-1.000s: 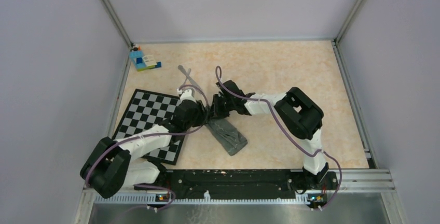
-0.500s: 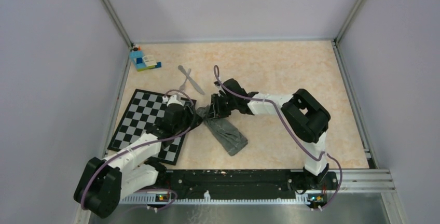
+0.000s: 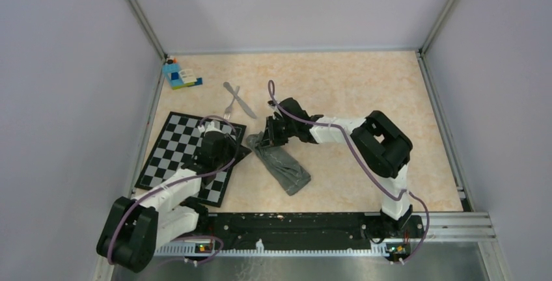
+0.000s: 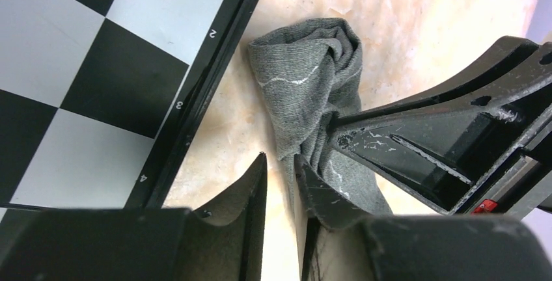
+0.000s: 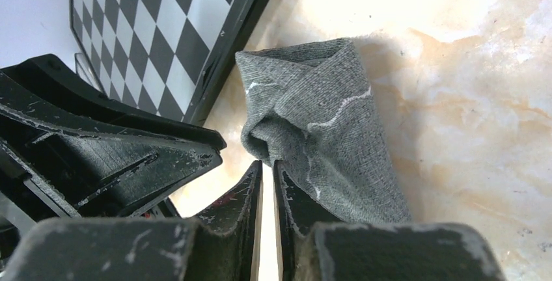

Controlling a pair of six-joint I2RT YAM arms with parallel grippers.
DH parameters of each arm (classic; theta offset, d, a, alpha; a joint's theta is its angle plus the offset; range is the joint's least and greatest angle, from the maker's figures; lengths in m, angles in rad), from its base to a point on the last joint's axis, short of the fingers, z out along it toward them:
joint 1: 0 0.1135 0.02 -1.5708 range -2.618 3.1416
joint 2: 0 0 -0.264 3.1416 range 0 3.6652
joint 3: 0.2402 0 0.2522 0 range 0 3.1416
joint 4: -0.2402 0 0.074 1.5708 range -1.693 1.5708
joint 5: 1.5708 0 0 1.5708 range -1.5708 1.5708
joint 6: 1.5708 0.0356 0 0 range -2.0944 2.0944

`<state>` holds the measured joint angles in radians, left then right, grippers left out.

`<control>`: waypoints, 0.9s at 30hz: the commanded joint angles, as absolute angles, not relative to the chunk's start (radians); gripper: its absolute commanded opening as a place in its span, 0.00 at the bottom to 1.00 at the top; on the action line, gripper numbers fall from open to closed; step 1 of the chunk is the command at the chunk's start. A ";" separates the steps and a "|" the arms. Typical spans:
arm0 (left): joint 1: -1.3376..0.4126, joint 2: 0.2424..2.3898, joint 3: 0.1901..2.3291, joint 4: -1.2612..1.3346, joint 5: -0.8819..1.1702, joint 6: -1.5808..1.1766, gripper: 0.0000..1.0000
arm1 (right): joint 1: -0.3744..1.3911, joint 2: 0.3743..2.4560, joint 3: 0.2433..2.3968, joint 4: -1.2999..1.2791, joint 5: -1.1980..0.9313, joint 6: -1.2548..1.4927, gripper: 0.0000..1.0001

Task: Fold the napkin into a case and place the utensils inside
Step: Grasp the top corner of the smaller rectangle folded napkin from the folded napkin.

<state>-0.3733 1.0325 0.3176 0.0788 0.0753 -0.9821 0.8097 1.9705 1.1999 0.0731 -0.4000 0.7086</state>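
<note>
The dark grey napkin (image 3: 286, 167) lies as a narrow folded strip on the tan table, its far end bunched (image 4: 306, 86). My right gripper (image 3: 263, 139) comes in from the right, and its jaws (image 5: 267, 162) are nearly shut beside that bunched end (image 5: 325, 118). My left gripper (image 3: 242, 152) sits just left of the same end; its jaws (image 4: 280, 159) stand a narrow gap apart with only table between them, the cloth brushing the outside of the right finger. The silver fork (image 3: 231, 107) and knife (image 3: 244, 105) lie crossed farther back.
A black-and-white checkered mat (image 3: 176, 151) lies left of the napkin, its black edge (image 4: 195, 112) close to my left fingers. A blue toy-brick block (image 3: 179, 76) sits in the far left corner. Grey walls enclose the table.
My left arm has drawn back to the left over the mat's edge and its jaws have narrowed. The right jaws have narrowed slightly beside the napkin's end.
</note>
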 commanded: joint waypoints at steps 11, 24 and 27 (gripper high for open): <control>-0.365 1.271 0.377 0.180 0.137 -0.920 0.07 | 0.821 2.076 1.290 0.158 -0.436 0.722 0.01; -0.367 1.247 0.358 0.174 0.122 -0.896 0.00 | 0.776 1.934 1.222 0.134 -0.476 0.704 0.22; -0.368 1.238 0.344 0.174 0.120 -0.894 0.00 | 0.743 1.921 1.216 0.129 -0.479 0.697 0.23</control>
<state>-0.3672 1.2690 0.3626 0.1711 0.1371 -0.9184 0.7952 2.0033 1.2190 0.1070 -0.4694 0.7242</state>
